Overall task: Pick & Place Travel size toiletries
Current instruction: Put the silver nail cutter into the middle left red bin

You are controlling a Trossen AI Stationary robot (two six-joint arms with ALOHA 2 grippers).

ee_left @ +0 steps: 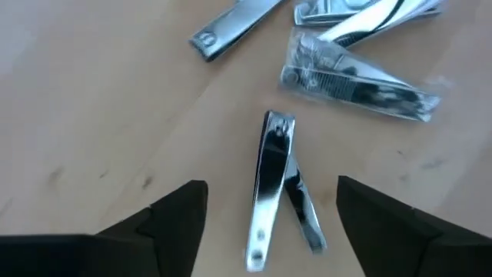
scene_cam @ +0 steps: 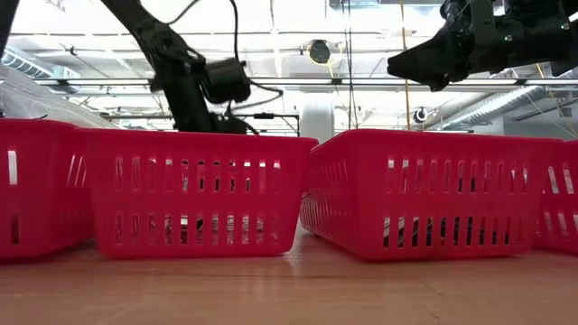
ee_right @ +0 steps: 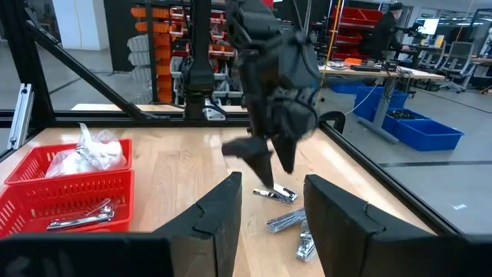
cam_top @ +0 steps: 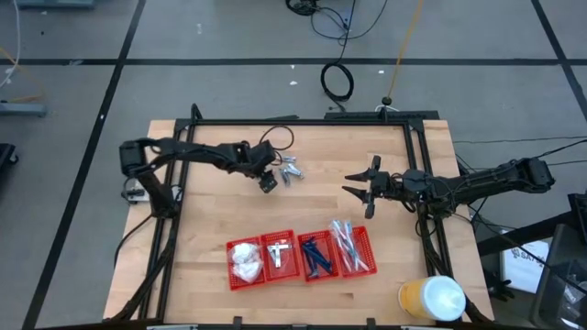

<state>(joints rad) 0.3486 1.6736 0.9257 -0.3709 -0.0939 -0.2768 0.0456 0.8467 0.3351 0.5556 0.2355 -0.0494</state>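
Note:
Several silvery metal nail clippers [cam_top: 291, 170] lie flat in a loose pile on the wood, far of centre; one is in a clear wrapper [ee_left: 357, 85]. My left gripper [cam_top: 268, 181] is open above them. Its fingers stand on either side of a single clipper with its lever swung open [ee_left: 273, 192], without touching it. My right gripper [cam_top: 359, 188] is open, raised over the table's right half and pointing left at the pile [ee_right: 288, 223]. The near baskets hold white packets [cam_top: 245, 259], clippers [cam_top: 280, 255], dark blue sticks [cam_top: 316, 257] and pale wrapped sticks [cam_top: 351, 246].
A row of red mesh baskets [cam_top: 231, 275] stands near the table's near edge, filling the low view [scene_cam: 199, 194]. A yellow and white cup-like thing [cam_top: 431, 298] sits at the near right corner. A black frame [cam_top: 303, 122] borders the table. Bare wood lies between pile and baskets.

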